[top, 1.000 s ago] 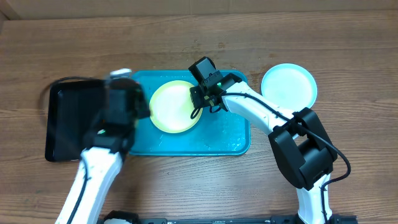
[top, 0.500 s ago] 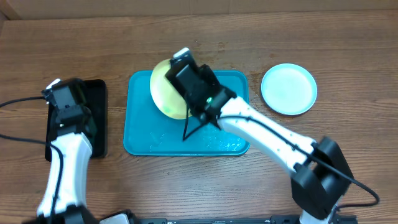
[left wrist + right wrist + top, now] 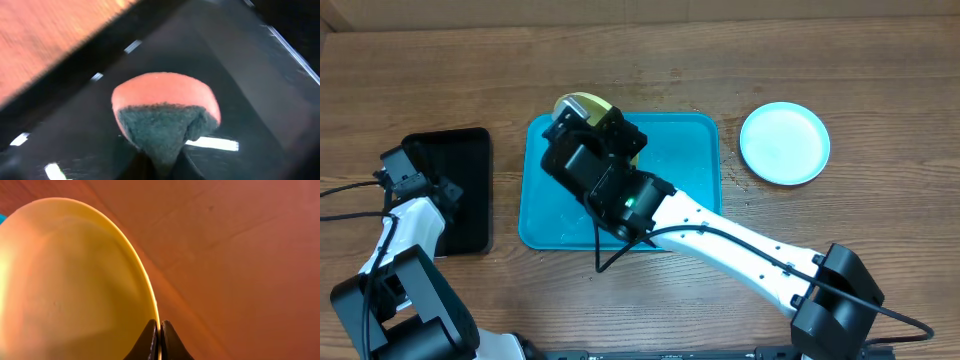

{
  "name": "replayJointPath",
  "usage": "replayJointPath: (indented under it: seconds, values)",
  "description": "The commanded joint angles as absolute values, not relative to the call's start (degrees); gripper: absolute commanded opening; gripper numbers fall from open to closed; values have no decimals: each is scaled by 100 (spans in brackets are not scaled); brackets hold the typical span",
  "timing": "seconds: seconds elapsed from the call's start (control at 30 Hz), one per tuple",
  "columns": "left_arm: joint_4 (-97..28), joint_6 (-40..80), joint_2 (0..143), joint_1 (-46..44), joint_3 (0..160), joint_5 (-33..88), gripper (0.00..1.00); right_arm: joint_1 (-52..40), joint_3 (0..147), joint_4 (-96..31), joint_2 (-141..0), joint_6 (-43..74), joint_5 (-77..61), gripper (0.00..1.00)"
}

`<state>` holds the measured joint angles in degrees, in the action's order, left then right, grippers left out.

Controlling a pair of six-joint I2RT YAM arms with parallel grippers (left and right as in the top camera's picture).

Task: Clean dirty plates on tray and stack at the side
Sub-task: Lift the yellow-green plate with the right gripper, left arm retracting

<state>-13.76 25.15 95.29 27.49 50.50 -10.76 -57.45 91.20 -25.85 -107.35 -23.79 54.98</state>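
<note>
right gripper (image 3: 159,342) nips round yellow plate (image 3: 65,280) | left gripper (image 3: 161,169), fuzzy sponge (image 3: 165,107)

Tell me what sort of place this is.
Probably a robot test bench staged for dishwashing: a bare wooden table, a blue tray, a yellow plate pinched by the right gripper, and a sponge at a black tray.

Yellow plate (image 3: 579,104) mostly behind right arm (image 3: 720,232)
</note>
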Motion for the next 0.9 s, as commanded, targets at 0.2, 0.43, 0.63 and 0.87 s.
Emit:
replayJointPath:
  seconds: [0.2,0.43,0.63,0.87]
  values:
    - [-1376,2377,9421,2768,5295,-419,46,-5784,9233,-2445,-10624,-2884,5913,4]
    - [-1798,2357,8541,2768,5876,-113,59,-5784,9233,-2115,-10624,-3465,6007,4]
    - [-1929,2357,7883,2770,5909,139,93,-5784,9229,-1721,-10624,-3677,6351,4]
    - [-2346,2359,7955,2768,5905,152,100,-5533,9039,-2687,-10652,-3312,4886,4]
